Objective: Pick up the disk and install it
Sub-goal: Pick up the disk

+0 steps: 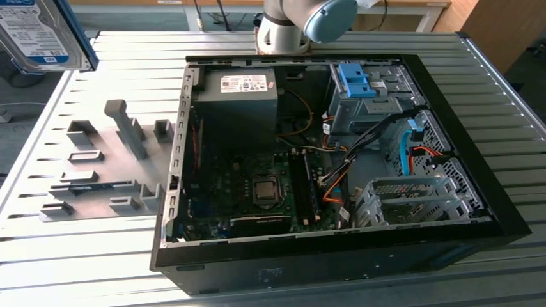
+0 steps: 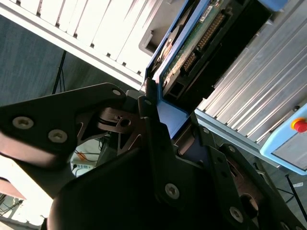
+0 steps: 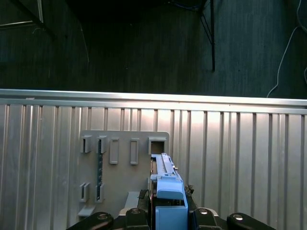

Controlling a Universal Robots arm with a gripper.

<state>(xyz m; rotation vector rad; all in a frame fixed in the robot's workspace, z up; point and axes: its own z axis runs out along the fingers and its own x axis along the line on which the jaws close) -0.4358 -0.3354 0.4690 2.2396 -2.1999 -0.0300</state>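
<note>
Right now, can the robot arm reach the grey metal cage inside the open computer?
Probably yes: the computer lies open and nothing covers the grey cage. The fingers grip the disk, up at the exterior view's left.

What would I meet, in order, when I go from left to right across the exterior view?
disk → grey fixture plate → power supply → blue bracket
</note>
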